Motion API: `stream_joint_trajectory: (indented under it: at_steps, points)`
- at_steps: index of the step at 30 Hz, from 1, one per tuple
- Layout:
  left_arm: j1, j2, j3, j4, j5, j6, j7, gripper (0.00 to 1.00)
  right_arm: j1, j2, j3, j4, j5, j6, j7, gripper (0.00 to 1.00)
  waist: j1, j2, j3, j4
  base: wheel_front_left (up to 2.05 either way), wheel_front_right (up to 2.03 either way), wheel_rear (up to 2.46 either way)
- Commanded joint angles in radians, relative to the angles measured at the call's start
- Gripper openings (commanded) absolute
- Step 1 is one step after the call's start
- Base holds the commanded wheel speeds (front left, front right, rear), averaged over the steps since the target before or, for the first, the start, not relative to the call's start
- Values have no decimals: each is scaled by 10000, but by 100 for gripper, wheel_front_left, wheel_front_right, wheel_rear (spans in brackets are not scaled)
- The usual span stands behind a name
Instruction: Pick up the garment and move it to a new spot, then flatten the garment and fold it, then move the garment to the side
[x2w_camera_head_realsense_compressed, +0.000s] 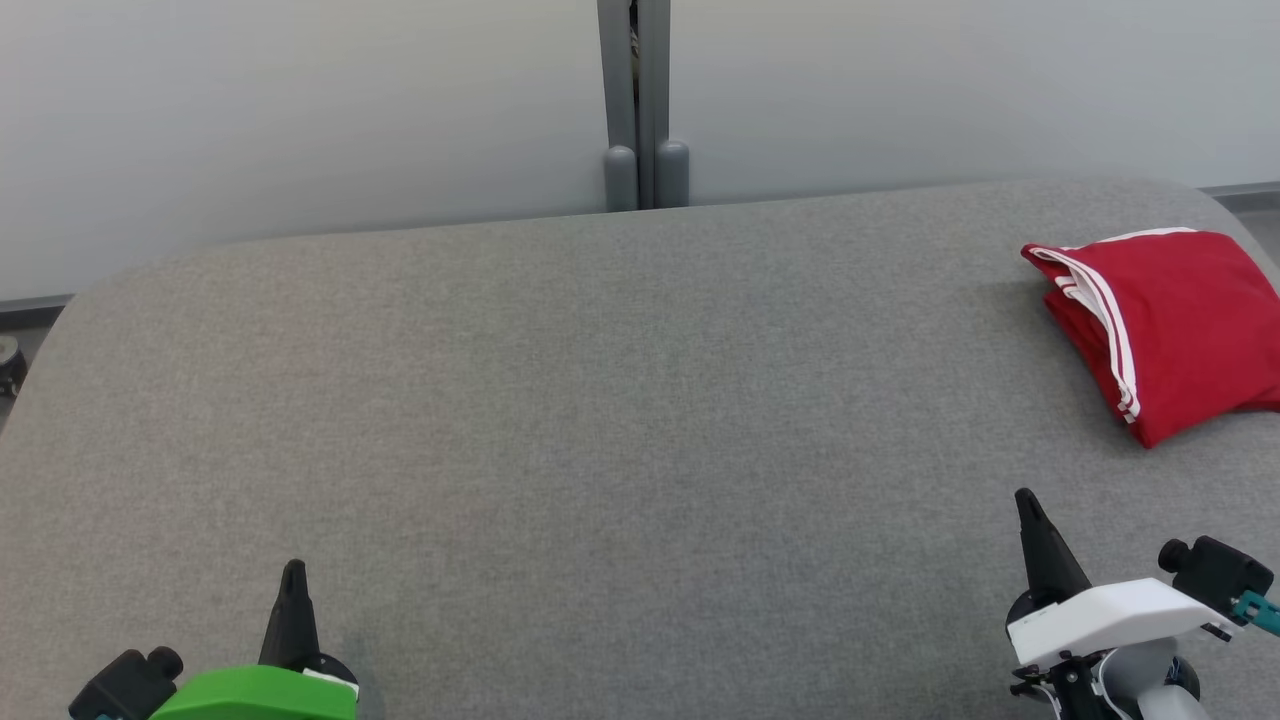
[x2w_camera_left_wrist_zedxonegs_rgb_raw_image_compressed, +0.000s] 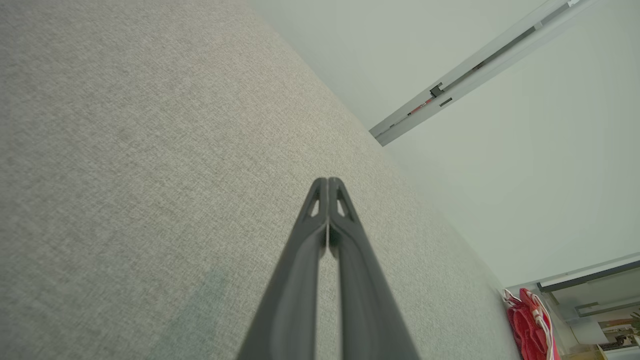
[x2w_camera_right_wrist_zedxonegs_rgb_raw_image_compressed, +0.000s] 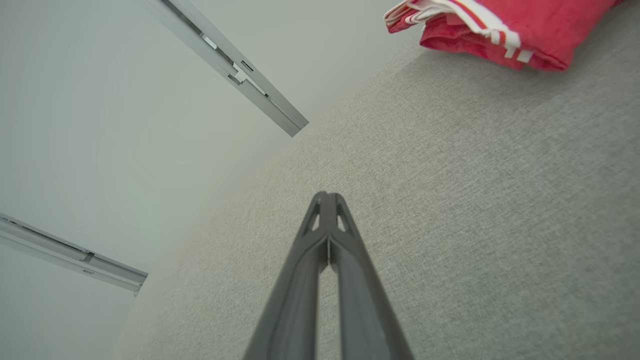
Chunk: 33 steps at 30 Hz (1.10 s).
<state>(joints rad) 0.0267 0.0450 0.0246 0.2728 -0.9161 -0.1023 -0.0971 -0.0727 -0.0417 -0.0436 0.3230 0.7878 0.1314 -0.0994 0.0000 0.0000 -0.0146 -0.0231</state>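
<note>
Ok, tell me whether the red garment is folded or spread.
Folded: the red garment lies as a compact bundle, white-striped edges stacked in layers.

I see the red garment (x2w_camera_head_realsense_compressed: 1170, 325) folded into a compact bundle, white stripes along 1 edge, lying at the far right of the grey surface (x2w_camera_head_realsense_compressed: 600, 420).

light: bright, even, diffuse | shadows: faint, soft | focus: sharp | wrist views: wide-angle distortion
</note>
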Motion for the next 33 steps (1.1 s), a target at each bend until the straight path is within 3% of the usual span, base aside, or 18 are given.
stream_joint_trajectory:
  at_steps: [1, 33]
  points:
    - [-315, 44, 70, -150, -290, 3, 73, 0, -254, -58, -54, -183, 355, -4, 90, 0, 0, 0, 2, 4, 0, 0, 0]
    - [-854, 62, 472, -347, -3351, 0, 1023, 0, -396, -82, -371, -437, 3978, -7, 1046, 0, 0, 0, 51, 87, 0, 0, 0]
